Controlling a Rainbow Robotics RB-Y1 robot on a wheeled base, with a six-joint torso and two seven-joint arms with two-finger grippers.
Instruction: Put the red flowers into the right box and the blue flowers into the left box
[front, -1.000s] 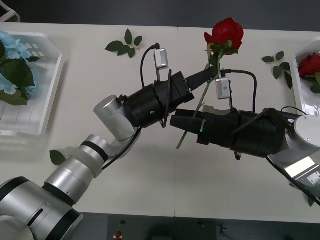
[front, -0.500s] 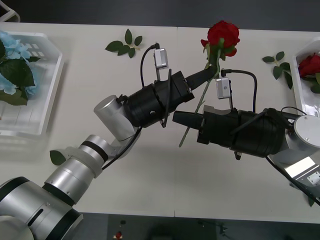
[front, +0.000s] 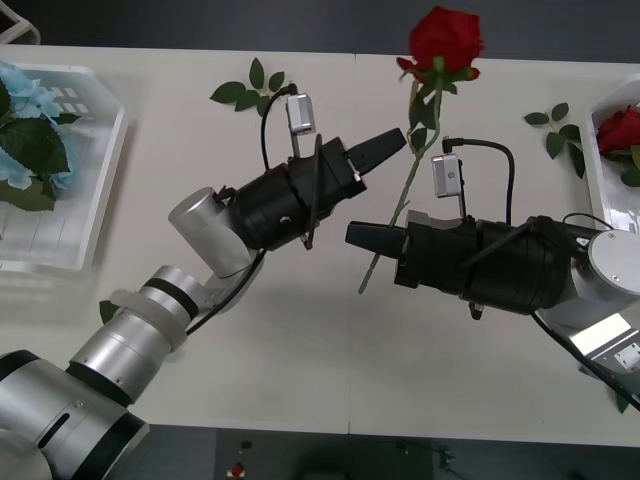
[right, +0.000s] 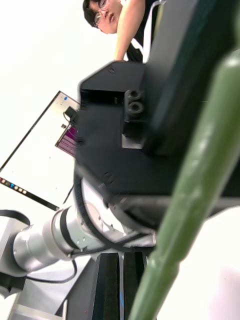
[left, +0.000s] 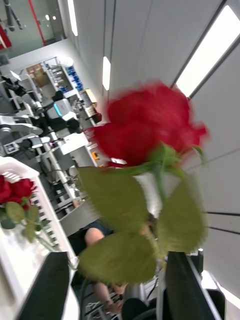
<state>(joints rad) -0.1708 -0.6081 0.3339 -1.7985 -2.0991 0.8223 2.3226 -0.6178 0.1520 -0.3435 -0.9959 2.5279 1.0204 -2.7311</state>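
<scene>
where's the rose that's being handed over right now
In the front view the red rose stands mid-table toward the right, its stem clamped in the right gripper, with the open left gripper just beside the stem.

No lettering, label, brand or number can be read anywhere. The monitor (right: 37, 150) in the right wrist view shows rows of marks too small to make out, and the pale tag (front: 627, 355) at the right arm's base is illegible too.
</scene>
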